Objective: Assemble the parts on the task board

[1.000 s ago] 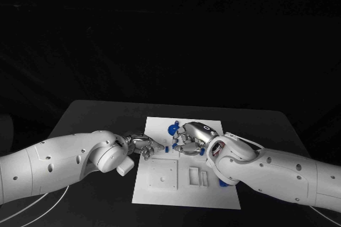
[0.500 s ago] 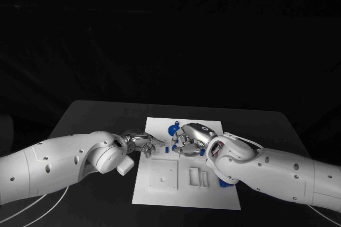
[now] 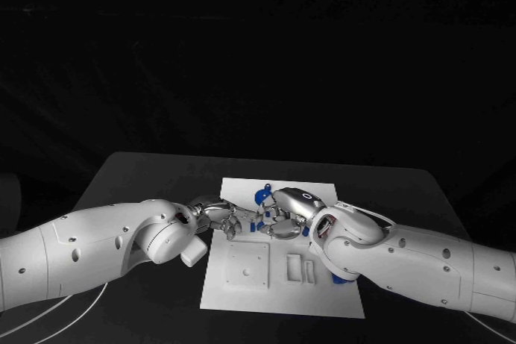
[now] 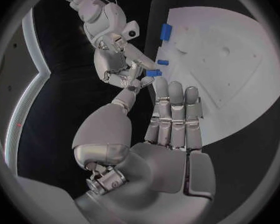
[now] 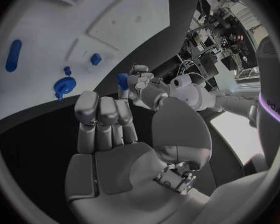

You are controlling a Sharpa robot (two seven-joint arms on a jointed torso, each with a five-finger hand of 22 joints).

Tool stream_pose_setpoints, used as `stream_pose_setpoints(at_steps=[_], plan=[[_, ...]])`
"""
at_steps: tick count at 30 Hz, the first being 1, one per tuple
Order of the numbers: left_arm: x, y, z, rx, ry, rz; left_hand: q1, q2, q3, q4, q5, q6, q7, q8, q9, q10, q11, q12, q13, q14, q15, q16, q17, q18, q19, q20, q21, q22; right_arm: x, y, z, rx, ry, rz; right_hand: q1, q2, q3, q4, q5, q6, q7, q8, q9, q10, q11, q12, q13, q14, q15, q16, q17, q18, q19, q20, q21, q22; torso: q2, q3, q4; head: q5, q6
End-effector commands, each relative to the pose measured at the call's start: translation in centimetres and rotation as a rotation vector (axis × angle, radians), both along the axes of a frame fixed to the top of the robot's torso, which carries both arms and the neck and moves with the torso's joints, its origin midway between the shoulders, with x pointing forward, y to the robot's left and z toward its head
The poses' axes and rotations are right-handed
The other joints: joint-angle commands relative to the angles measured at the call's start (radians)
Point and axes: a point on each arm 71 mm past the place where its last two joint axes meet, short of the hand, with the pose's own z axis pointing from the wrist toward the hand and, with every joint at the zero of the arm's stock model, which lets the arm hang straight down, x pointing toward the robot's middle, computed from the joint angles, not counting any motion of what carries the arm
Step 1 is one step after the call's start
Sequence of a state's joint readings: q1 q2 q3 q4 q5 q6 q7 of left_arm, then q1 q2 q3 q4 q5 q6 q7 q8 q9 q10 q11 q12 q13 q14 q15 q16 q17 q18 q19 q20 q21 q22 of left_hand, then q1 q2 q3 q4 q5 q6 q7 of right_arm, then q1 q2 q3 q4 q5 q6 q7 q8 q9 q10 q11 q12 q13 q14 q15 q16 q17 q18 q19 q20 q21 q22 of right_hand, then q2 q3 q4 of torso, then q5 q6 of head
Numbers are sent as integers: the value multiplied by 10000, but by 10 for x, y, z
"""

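Black table (image 3: 140, 172) carries the white task board (image 3: 323, 299). The far half of the board is largely covered by the two hands that meet above it.

The left hand (image 3: 221, 219) and the right hand (image 3: 285, 210) face each other fingertip to fingertip. In the left wrist view the left hand's fingers (image 4: 172, 109) lie straight and close together, with the thumb reaching toward the right hand. In the right wrist view the right hand's fingers (image 5: 102, 112) are bent forward side by side.

A small blue part (image 4: 154, 73) sits right where the two sets of fingertips meet. I cannot tell which hand grips it, or whether both do.

On the board nearer than the hands are a raised square plate (image 3: 245, 266) and, beside it, two narrow slots (image 3: 301, 268). Their insides look white.

Just beyond the right hand a round blue part (image 3: 263, 189) lies on the board, partly hidden by the fingers. A long blue part (image 5: 13, 55) lies farther out from that hand. Another blue piece (image 3: 338, 278) peeks from under the right forearm, mostly cut off.
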State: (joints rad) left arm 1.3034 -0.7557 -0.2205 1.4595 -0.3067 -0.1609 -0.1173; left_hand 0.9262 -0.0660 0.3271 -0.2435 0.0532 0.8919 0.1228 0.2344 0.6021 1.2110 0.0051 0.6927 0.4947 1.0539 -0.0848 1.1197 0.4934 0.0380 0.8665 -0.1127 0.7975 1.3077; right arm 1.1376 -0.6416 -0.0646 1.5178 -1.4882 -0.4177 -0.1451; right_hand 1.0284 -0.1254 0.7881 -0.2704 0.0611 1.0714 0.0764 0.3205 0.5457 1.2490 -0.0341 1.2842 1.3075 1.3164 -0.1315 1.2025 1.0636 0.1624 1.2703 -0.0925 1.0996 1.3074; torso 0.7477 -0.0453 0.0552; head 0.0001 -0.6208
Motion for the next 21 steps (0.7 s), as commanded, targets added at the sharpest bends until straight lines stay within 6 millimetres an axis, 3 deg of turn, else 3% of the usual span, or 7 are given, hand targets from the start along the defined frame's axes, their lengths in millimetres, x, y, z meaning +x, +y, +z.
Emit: stream_pose_setpoints(at_steps=[1,21], plan=[[-4,-7,1,-177,171,-602,-114,3,25,63,-39,-71,9,-42,-17,-27,58,-40,-15,-42,37,-38,-4,-87,-57,-666,-55,57,-2,4,0,-46,-65,254,99,-19,25,11,-60,70,13,29,11,42,15,8,111,27,-71,44,0,994,38,-57,44,139,-1,2,2,3,7],[-6,-15,1,-435,291,-969,-91,116,103,66,-38,-302,85,-149,-179,-47,127,-92,-17,-73,75,-50,22,-62,-85,-620,-103,95,-4,7,3,90,-210,290,106,-18,29,13,-59,65,13,26,12,35,16,1,109,26,-71,45,1,994,37,-62,43,139,-2,2,2,18,-18]])
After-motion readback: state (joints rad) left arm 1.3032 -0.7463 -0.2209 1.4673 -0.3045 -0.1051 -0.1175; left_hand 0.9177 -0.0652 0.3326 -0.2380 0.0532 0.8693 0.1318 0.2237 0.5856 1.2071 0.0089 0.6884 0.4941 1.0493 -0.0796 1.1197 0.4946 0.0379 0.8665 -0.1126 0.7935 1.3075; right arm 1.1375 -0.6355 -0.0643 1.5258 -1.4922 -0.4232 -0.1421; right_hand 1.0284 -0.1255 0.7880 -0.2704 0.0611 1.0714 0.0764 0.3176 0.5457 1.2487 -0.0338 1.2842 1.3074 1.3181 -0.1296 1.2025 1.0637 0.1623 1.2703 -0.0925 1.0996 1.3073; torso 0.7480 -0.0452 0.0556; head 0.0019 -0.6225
